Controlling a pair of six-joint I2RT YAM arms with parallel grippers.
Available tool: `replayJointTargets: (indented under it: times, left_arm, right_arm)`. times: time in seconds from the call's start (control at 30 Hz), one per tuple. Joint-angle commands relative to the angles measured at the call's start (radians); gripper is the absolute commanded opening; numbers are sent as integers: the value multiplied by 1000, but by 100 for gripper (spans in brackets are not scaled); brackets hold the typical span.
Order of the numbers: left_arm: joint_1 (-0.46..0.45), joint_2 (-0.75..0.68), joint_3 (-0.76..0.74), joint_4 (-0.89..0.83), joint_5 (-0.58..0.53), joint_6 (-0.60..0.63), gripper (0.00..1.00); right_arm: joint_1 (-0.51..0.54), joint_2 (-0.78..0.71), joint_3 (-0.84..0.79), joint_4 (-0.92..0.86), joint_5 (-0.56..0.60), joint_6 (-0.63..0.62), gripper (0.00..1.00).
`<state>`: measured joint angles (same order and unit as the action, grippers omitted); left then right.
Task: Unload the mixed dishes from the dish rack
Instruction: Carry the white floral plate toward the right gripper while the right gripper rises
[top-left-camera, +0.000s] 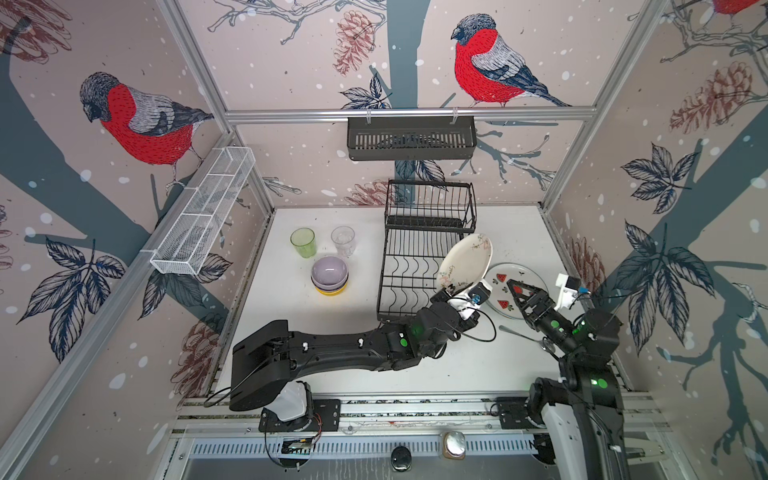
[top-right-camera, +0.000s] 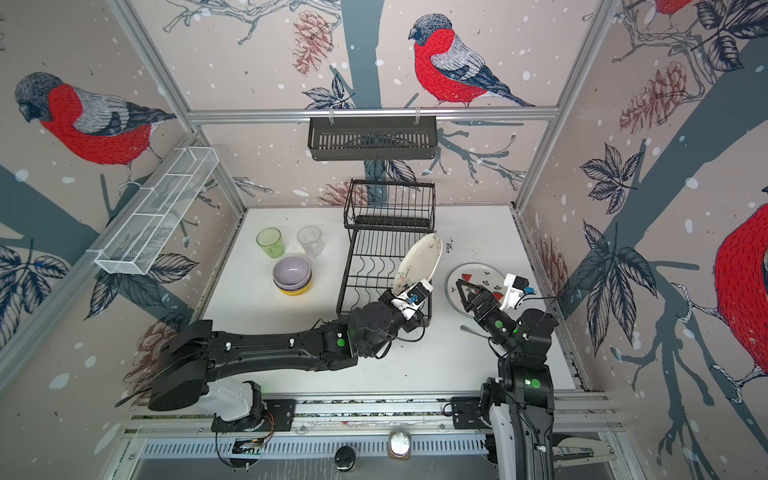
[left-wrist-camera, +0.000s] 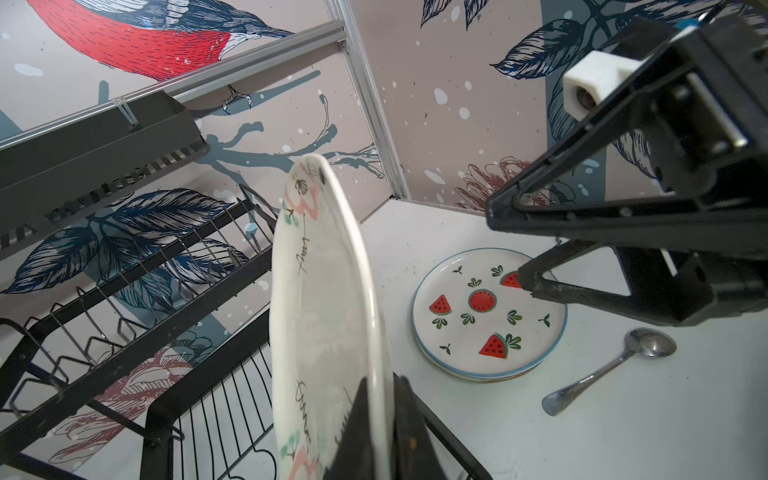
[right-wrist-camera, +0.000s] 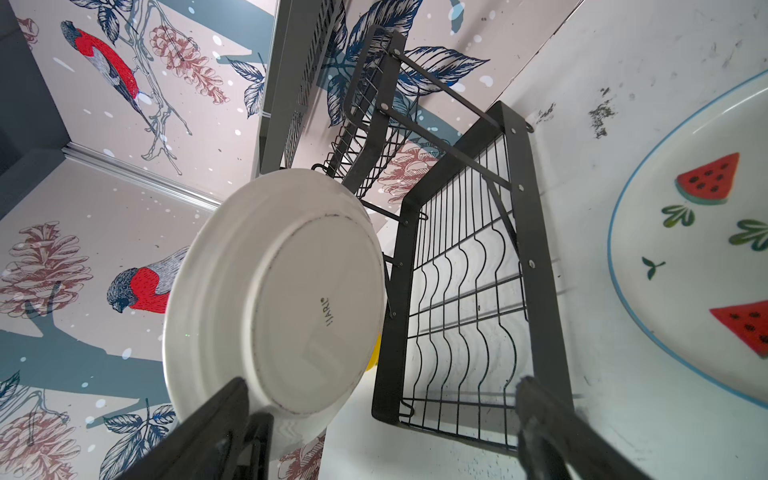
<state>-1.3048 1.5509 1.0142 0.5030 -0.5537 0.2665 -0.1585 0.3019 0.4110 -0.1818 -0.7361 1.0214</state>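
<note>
My left gripper is shut on the rim of a white flower-patterned plate. The plate is held on edge, tilted, over the right side of the black wire dish rack. I see no other dish in the rack. My right gripper hangs open above a watermelon-patterned plate topping a small stack right of the rack. Left of the rack stand a green glass, a clear glass and stacked bowls, the lilac bowl on top.
A metal spoon lies on the table near the right arm. A dark slatted basket hangs on the back rail. A white mesh trough runs along the left wall.
</note>
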Motion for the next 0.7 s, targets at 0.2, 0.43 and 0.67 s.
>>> replayJointTargets:
  times: [0.2,0.43,0.67]
  left_arm:
    - [-25,50,29,87,-71,51,0]
    - [-26,105,38,77,-95,46,0]
    - [-50,157,46,109,-119,100,0]
  right_arm:
    - [1,3,14,40,-31,11,99]
    - [1,13,50,28,-39,-5,100]
    - [1,41,64,-15,-33,-45,99]
